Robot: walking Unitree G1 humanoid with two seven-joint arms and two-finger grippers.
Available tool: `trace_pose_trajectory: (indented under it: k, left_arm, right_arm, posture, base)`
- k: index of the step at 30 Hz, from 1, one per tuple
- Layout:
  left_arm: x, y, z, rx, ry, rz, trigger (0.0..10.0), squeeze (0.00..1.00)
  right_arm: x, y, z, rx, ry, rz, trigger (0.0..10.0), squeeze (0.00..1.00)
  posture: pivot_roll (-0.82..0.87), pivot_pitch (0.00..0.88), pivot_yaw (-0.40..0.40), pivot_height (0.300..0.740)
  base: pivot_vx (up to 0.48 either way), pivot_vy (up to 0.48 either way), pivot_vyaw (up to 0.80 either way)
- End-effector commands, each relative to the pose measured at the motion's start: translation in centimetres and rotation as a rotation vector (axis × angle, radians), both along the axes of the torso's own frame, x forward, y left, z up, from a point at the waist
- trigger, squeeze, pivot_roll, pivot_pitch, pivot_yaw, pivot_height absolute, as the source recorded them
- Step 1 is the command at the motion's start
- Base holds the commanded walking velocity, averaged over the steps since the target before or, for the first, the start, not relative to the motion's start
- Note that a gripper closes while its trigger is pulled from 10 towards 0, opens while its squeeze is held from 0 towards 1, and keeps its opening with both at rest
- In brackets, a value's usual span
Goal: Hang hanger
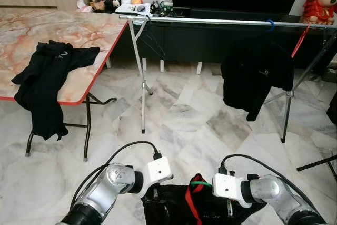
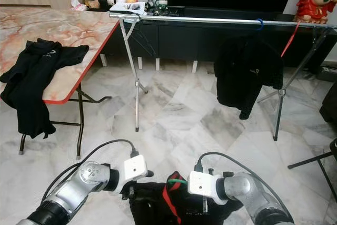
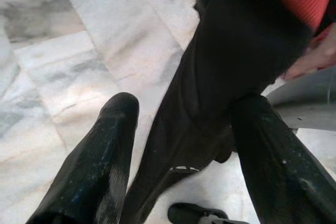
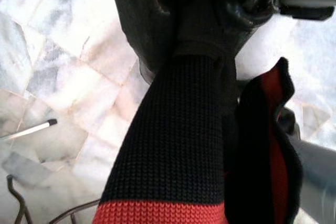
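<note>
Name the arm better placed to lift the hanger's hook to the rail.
Right, probably. The green hanger hook sits beside the right gripper, whose fingers pinch the black garment; the left gripper only straddles cloth. The rail is still far.

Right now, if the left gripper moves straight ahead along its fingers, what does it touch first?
Probably the black garment: it already lies between the left gripper's open fingers. Beyond it is marble floor, though depth is unclear.
</note>
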State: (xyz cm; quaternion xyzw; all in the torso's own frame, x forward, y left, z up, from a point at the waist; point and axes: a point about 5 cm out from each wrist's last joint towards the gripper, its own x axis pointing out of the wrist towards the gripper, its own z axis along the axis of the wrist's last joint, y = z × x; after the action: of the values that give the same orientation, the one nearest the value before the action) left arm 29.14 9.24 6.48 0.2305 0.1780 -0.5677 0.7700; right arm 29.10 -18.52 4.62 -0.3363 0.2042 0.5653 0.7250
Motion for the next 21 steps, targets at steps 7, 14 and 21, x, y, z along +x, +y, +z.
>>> trace_pose_trajectory:
  k: [7,14,21]
  left_arm:
    - [0.2,-0.1,-0.1,-0.035,0.028,-0.006,10.0,0.0]
    - [0.2,-0.4,-0.2,-0.063,0.038,-0.011,10.0,0.0]
    - [0.1,-0.8,-0.2,-0.121,0.076,-0.016,4.0,0.0]
  right_arm:
    - [1.1,0.3,2.5,0.129,-0.058,0.008,0.0,0.0]
    - [0.8,0.8,2.6,0.145,-0.004,0.077,0.0,0.0]
    - [0.8,1.2,2.3,0.176,0.019,0.065,0.0,0.0]
  posture:
    - [0.06,0.042,-0.003,0.74]
    - [0.07,0.035,-0.007,0.74]
    - [0.07,0.033,-0.011,0.74]
  base:
    - [0.0,0.0,0.0]
    - [0.0,0.0,0.0]
    - [0.0,0.0,0.0]
